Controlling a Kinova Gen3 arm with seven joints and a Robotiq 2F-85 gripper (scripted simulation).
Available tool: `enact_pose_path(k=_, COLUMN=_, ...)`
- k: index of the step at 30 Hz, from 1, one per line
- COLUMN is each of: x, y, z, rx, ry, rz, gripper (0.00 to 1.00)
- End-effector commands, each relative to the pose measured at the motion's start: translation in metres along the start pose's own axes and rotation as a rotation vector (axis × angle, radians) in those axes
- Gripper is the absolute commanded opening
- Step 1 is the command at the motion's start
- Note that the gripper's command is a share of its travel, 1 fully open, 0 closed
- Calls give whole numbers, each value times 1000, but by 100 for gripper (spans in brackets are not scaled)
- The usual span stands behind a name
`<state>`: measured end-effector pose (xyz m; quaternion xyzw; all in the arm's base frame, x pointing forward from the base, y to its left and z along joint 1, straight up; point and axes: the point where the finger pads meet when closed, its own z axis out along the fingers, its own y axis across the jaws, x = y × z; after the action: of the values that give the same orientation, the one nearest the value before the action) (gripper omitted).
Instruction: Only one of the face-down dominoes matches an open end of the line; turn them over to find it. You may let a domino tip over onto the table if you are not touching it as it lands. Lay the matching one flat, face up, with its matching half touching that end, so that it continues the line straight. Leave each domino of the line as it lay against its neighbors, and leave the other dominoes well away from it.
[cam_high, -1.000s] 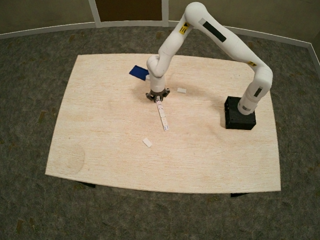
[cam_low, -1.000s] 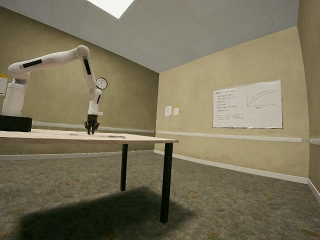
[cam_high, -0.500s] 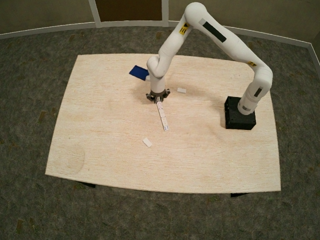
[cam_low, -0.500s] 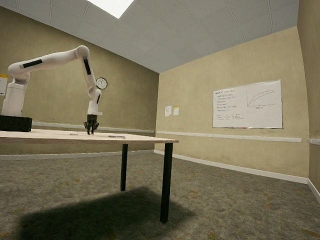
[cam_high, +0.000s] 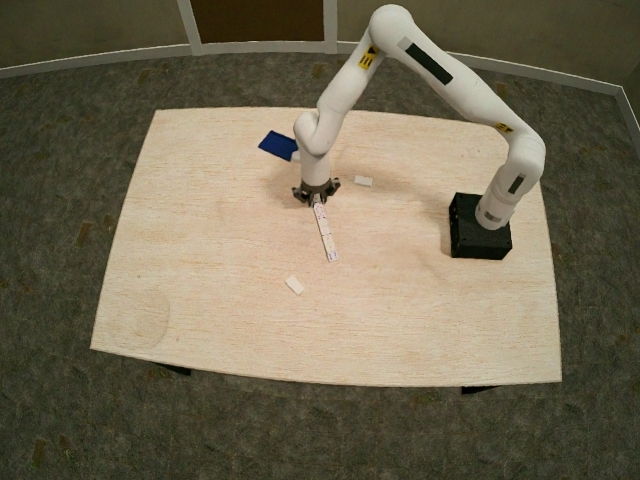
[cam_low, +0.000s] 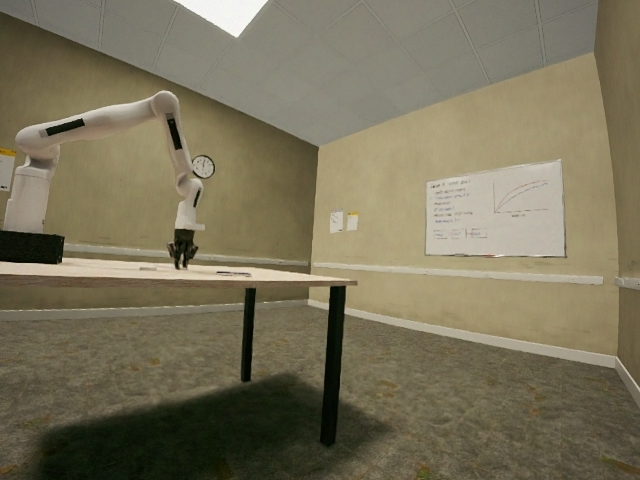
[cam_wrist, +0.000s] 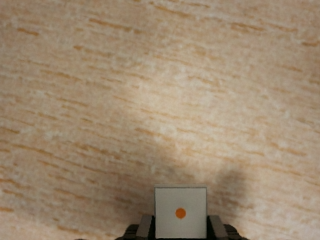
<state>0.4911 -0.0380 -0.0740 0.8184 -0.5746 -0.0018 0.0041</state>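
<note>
A pale wooden table (cam_high: 206, 310) on dark legs stands on grey carpet (cam_high: 67, 428) in a room with beige walls. The exterior view shows a wall clock (cam_low: 203, 166), a whiteboard (cam_low: 495, 209) with writing and a curve graph, two small notes (cam_low: 343, 221) pinned near the corner, and a ceiling light panel (cam_low: 227, 12).

A white arm (cam_high: 439, 67) rises from a black base (cam_high: 465, 242) at the table's right side, reaches up and over, and comes straight down near the middle of the table. A blue card (cam_high: 278, 144) lies just behind it, partly hidden by the wrist.

The gripper (cam_high: 315, 196) sits low over the far end of a short line (cam_high: 325, 232) of face-up dominoes that runs toward the near edge. Its fingers are closed on a domino (cam_wrist: 180, 212); the wrist view shows that tile between them, a white face with one orange dot. The gripper covers the spot where this tile meets the line, so contact there cannot be judged.

One blank tile (cam_high: 363, 180) lies to the right of the gripper, apart from the line. Another blank tile (cam_high: 294, 285) lies nearer the front edge, left of the line's near end and apart from it.
</note>
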Motion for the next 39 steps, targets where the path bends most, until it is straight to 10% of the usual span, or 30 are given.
enact_pose_path(k=1, x=0, y=-1, z=-1, rx=1, ry=1, rz=0, gripper=30)
enact_pose_path(k=7, x=0, y=-1, z=-1, rx=1, ry=1, rz=0, gripper=30)
enact_pose_path(k=8, x=0, y=-1, z=-1, rx=1, ry=1, rz=0, gripper=48)
enact_pose_path(k=27, x=0, y=-1, z=-2, rx=1, ry=1, rz=0, gripper=48)
enact_pose_path(k=39, x=-18, y=-1, z=-36, rx=1, ry=1, rz=0, gripper=48)
